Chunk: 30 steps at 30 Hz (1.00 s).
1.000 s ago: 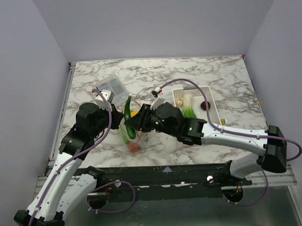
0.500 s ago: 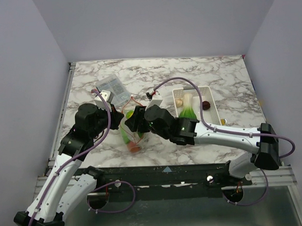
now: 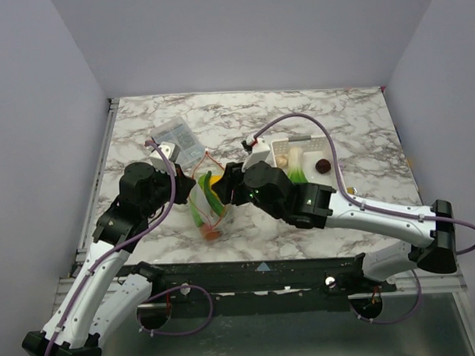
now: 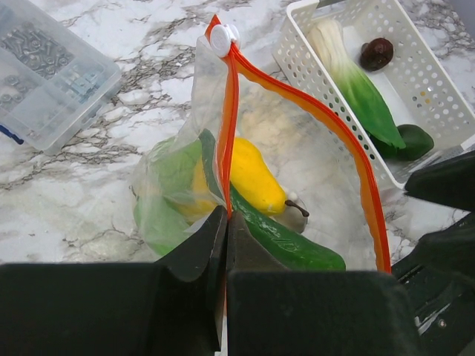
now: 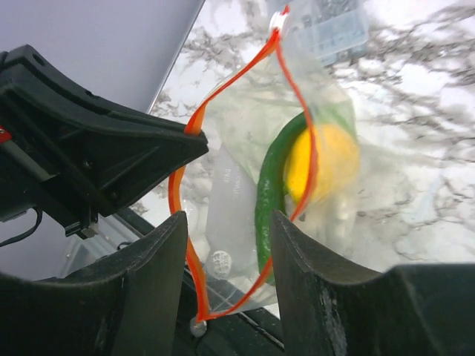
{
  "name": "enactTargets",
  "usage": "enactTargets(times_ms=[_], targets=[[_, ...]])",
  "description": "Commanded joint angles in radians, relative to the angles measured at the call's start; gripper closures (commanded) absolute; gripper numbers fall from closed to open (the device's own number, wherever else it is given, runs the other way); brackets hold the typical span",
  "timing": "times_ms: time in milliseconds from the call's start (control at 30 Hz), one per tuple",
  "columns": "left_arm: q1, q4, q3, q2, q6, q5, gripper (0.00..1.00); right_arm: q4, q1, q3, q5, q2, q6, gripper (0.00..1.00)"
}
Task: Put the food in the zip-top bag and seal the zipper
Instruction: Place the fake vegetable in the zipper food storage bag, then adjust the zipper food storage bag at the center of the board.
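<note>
Cucumber (image 4: pixel 286 241) now in zip-top bag (image 4: pixel 312 148); R-wrist misses basket (image 4: pixel 445 81).

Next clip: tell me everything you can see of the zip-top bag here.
The zip-top bag is clear, soft, crinkled plastic with an orange-red zipper along its mouth and a white slider at one end. The mouth gapes open. The shut left claw pinches one lip of the zipper, holding the bag up. Inside lie a yellow pear-shaped piece, a green cucumber and leafy greens. The right claw stands open at the mouth; contact unclear.
</note>
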Motion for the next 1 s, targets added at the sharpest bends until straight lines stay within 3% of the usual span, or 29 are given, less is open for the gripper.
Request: enactTargets(times_ms=[0,367,633,867,967], targets=[[0.006,0.022,0.000,-0.002,-0.001,0.023,1.00,-0.155,-0.015,0.041,0.110,-0.045,-0.080,0.50],[0.005,0.023,-0.002,0.011,-0.002,0.037,1.00,-0.215,-0.209,0.209,-0.202,0.128,-0.219,0.48],[0.005,0.025,-0.006,0.006,-0.002,0.037,1.00,-0.176,-0.222,0.276,-0.296,0.226,-0.266,0.49],[0.005,0.027,-0.006,0.016,0.004,0.063,1.00,-0.215,-0.224,0.330,-0.281,0.293,-0.250,0.99],[0.005,0.024,0.012,0.047,-0.003,0.139,1.00,-0.155,-0.225,0.277,-0.311,0.253,-0.188,1.00]])
